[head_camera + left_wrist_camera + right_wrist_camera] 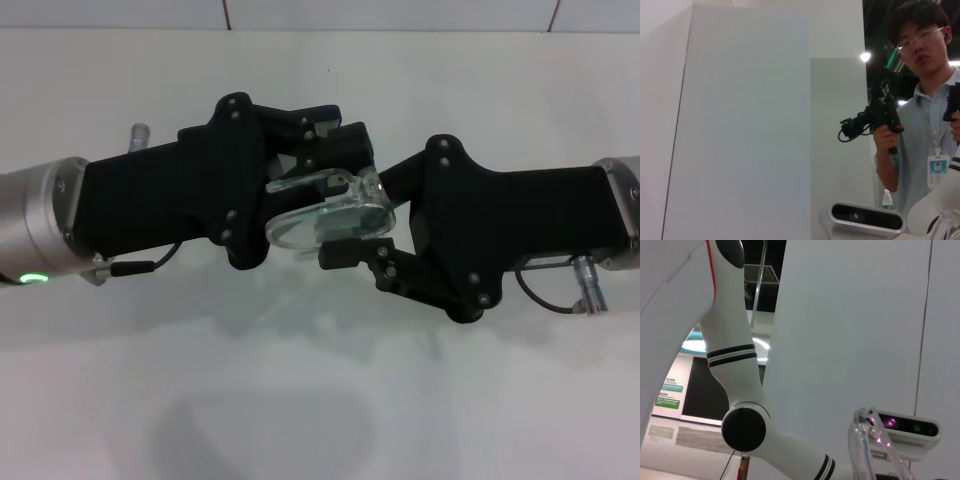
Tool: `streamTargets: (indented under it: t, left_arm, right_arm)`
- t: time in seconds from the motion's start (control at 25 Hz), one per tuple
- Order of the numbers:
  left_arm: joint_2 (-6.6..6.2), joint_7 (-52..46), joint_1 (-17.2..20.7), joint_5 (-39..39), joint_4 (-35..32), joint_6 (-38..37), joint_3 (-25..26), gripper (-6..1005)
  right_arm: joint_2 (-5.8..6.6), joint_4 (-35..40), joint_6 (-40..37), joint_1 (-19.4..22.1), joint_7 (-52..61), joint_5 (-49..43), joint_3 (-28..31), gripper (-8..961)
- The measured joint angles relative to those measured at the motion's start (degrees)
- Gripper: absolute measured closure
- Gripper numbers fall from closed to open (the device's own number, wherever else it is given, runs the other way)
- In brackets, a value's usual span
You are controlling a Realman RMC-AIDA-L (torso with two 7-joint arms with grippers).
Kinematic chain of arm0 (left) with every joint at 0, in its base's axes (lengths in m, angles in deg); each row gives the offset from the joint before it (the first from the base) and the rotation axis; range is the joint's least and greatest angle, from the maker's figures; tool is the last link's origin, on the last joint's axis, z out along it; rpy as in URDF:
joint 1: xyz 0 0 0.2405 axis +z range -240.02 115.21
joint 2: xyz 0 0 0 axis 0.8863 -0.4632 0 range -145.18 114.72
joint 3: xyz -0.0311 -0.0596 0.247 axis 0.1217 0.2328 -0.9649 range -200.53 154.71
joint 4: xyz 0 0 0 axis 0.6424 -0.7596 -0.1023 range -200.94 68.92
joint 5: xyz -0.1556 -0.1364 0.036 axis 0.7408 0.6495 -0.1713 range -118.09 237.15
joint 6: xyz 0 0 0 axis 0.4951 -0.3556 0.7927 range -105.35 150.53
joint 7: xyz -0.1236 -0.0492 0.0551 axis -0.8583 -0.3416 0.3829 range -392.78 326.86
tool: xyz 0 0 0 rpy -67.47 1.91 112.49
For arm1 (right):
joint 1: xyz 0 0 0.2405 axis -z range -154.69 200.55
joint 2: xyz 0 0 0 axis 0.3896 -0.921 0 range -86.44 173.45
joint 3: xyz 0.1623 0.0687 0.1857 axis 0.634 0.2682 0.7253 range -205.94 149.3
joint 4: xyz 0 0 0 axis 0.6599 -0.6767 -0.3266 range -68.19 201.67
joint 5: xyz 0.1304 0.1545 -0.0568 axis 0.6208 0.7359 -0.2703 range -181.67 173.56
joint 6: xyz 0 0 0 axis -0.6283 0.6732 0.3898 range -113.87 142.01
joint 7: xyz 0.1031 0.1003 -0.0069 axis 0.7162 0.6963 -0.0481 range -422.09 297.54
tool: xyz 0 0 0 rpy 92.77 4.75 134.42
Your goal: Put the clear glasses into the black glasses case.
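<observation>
The clear glasses (330,212), a fully transparent one-piece plastic wraparound pair, are held up in the air above the white table (320,400), pinched between the fingers of the left gripper (330,150) and also met by the right gripper (372,232), whose fingers appear pressed onto the lens rim, though the exact contact is hard to read. Being light, slippery and easily flexed or scratched, they are best gripped at the frame edge. Ample room lies all round; no black case is seen.
</observation>
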Motion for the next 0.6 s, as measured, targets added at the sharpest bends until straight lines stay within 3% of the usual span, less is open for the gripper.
streamTargets:
  t: [0.6]
  left_arm:
    - [0.08, 0.0, 0.9, 1.6, 0.0, -0.2, 0.4, 930]
  right_arm:
    - [-0.09, 0.1, 0.1, -0.1, 0.8, 0.1, 0.1, 833]
